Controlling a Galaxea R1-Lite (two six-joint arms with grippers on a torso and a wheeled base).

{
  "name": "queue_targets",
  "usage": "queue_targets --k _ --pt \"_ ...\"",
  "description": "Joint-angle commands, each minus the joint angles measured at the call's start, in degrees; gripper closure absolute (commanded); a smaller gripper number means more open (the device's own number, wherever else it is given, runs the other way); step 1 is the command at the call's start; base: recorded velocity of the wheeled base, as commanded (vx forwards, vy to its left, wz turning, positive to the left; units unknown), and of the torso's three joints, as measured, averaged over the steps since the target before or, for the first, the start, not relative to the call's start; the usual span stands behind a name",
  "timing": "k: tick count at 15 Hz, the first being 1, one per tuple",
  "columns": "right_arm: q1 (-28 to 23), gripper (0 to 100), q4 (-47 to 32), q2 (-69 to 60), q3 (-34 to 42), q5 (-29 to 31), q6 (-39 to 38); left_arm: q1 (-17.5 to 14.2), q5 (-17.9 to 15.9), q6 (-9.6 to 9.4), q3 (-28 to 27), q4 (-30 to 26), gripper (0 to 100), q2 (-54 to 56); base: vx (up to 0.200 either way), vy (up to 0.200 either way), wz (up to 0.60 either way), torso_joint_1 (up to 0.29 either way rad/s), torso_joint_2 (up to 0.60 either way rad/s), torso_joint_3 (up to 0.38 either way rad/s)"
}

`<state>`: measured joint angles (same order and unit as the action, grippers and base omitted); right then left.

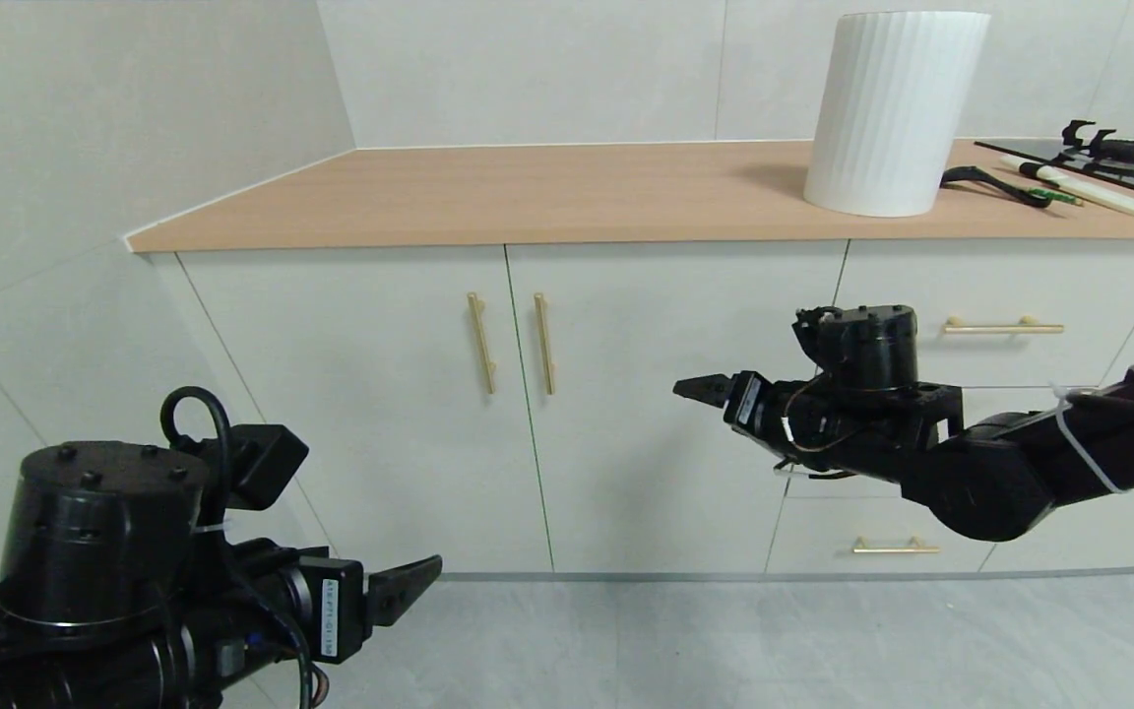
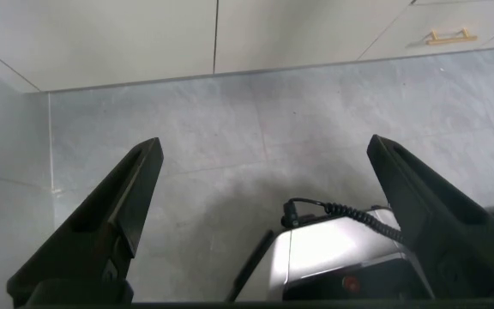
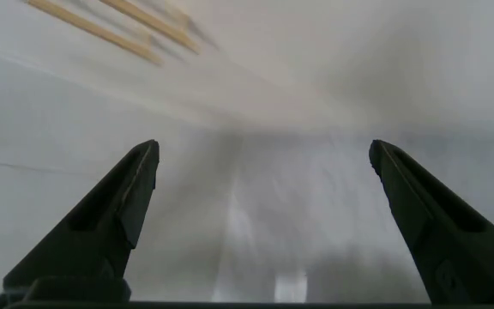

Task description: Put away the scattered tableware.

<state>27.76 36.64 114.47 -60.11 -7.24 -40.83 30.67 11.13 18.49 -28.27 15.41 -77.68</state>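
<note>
The scattered tableware lies at the far right of the wooden countertop (image 1: 528,197): a black-handled utensil (image 1: 992,183) and a cream-handled utensil (image 1: 1099,192) with a small green piece (image 1: 1055,196) between them. A tall white ribbed container (image 1: 890,110) stands just left of them. My right gripper (image 1: 703,390) hangs in front of the cabinet doors, well below the counter, open and empty (image 3: 264,215). My left gripper (image 1: 417,579) is low at the left near the floor, also open and empty (image 2: 264,215).
A black stove grate (image 1: 1133,153) sits at the counter's far right. White cabinet doors with gold handles (image 1: 480,342) and drawers (image 1: 1003,327) are under the counter. A white wall (image 1: 85,148) closes the left side. Grey floor tiles (image 1: 724,640) lie below.
</note>
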Motion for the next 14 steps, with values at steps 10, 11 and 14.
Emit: queue_targets --k 10,11,14 --pt "-1.57 0 -3.69 -47.23 25.04 17.08 24.39 -5.10 -0.23 -5.66 3.75 -1.17 0 27.93 0.000 0.000 0.00 0.000 0.00 0.000" --pt "-1.92 0 -7.55 -54.09 26.71 19.37 26.24 -7.29 -0.32 -8.47 5.59 -1.26 0 32.24 0.000 0.000 0.00 0.000 0.00 0.000" --pt "-5.43 0 -22.14 -72.63 28.21 20.78 28.61 -10.19 -0.67 -11.02 7.88 -3.28 0 43.84 0.000 0.000 0.00 0.000 0.00 0.000"
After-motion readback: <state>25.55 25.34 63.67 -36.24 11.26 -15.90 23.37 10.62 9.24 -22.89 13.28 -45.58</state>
